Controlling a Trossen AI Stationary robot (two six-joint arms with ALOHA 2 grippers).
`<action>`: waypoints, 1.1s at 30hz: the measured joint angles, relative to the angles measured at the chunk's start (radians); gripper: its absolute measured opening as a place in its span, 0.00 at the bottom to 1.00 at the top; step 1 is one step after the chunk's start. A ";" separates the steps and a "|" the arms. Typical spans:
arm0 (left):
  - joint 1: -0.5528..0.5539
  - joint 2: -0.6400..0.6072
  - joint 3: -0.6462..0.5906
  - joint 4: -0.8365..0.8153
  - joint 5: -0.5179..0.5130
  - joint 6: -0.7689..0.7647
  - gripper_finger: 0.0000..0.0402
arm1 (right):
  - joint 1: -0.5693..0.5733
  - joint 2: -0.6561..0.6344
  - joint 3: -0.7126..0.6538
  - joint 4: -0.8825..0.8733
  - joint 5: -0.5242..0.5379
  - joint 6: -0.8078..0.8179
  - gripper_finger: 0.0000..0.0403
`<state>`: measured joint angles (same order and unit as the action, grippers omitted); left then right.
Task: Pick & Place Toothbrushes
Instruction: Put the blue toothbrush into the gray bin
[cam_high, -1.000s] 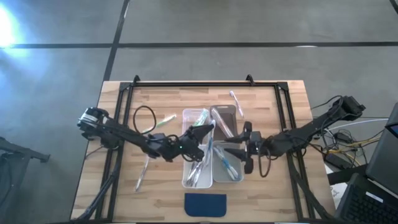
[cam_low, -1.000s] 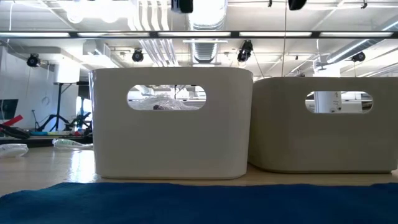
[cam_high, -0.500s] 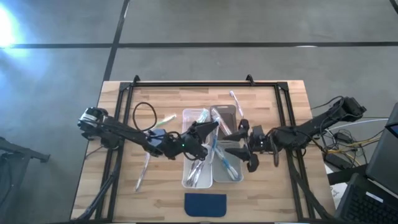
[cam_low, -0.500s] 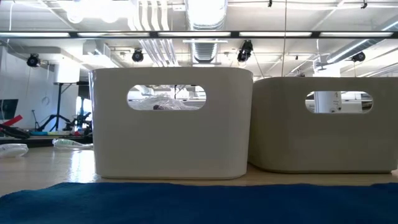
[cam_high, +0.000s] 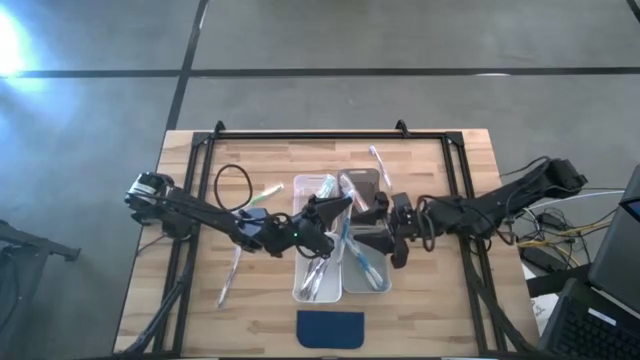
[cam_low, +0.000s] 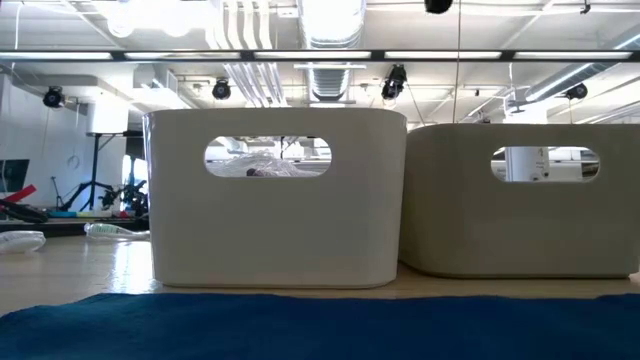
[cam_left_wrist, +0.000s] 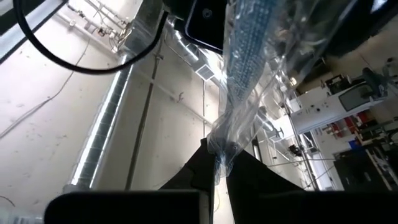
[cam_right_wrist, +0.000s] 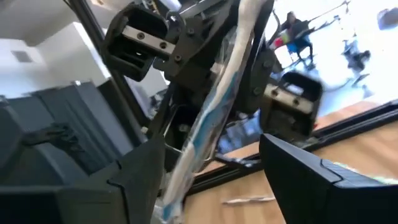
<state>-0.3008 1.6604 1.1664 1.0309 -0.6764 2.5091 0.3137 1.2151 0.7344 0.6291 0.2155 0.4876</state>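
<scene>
My left gripper (cam_high: 335, 207) hangs above the clear bins (cam_high: 318, 192) at the table's middle, shut on a clear-wrapped toothbrush (cam_left_wrist: 245, 74) with blue on it. My right gripper (cam_high: 372, 225) faces it from the table's right, open. In the right wrist view its two fingers stand on either side of that toothbrush (cam_right_wrist: 221, 99); I cannot tell whether they touch it. More toothbrushes lie in the near bins (cam_high: 320, 275) and loose on the wood (cam_high: 262, 195). My left gripper pinches one end of the wrapped toothbrush (cam_left_wrist: 219, 155) between its two fingers. The fingers come from the table's left, slanting a little upward, and lie crosswise to it. The toothbrush sticks out from the fingertips toward the table's near edge, lifted clear of the bins.
Loose toothbrushes lie at the left (cam_high: 228, 275) and far middle (cam_high: 378, 160) of the table. A dark blue pad (cam_high: 331, 328) lies at the near edge. A black frame (cam_high: 330, 135) runs round the work area. The low view shows two bin walls (cam_low: 275, 195) behind the pad.
My right gripper has gone toward the table's left, up to my left gripper, and has rolled about its own axis, so its fingers now stand on either side of the toothbrush. My left gripper has kept its hold.
</scene>
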 joint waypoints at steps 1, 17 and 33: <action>0.000 0.000 0.000 0.000 0.006 0.005 0.06 | -0.006 0.009 0.002 0.002 -0.012 0.019 0.64; 0.000 0.000 0.000 -0.001 0.020 0.024 0.06 | -0.043 0.169 0.113 0.062 -0.136 0.109 0.53; 0.000 0.000 -0.002 -0.007 0.001 0.029 0.06 | -0.042 0.161 0.118 0.053 -0.137 0.119 0.18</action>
<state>-0.3008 1.6604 1.1648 1.0238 -0.6756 2.5378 0.2714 1.3762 0.8524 0.6825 0.0784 0.6063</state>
